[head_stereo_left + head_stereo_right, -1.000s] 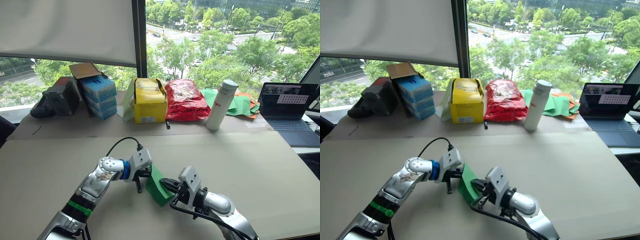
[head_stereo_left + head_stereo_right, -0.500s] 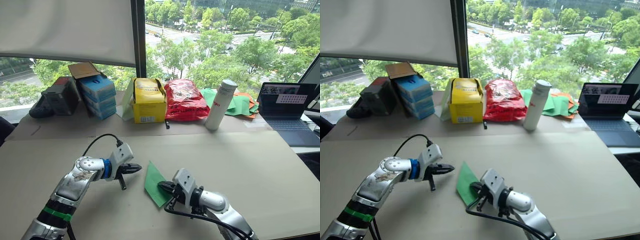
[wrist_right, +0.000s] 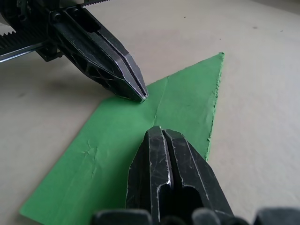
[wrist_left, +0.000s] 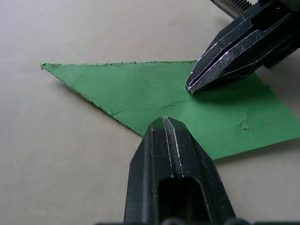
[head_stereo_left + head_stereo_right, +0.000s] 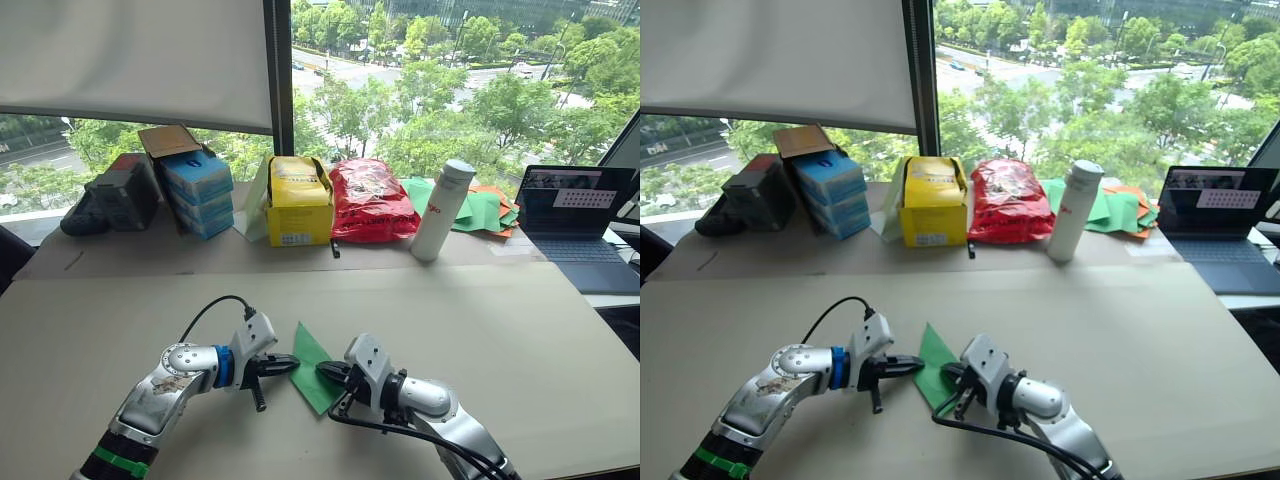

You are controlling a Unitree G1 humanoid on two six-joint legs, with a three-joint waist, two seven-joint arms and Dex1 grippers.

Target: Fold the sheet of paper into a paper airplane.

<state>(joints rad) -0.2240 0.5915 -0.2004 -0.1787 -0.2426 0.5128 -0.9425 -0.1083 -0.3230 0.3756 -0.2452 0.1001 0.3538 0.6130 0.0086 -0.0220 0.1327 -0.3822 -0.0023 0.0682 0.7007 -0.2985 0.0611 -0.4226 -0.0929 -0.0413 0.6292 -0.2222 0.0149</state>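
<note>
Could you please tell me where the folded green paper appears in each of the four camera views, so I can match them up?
Left eye view: the paper airplane lies flat on the table, between both grippers.
Right eye view: same spot, low centre.
Left wrist view: a green wedge ahead of the shut left gripper.
Right wrist view: it spreads beneath the shut right gripper.
Shared landmark: its sharp pointed tip.

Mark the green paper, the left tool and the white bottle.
paper airplane (image 5: 312,362), left eye view, flat middle of the wedge
left tool (image 5: 290,362), left eye view, closed fingertips
white bottle (image 5: 443,212), left eye view, middle of the body
</note>
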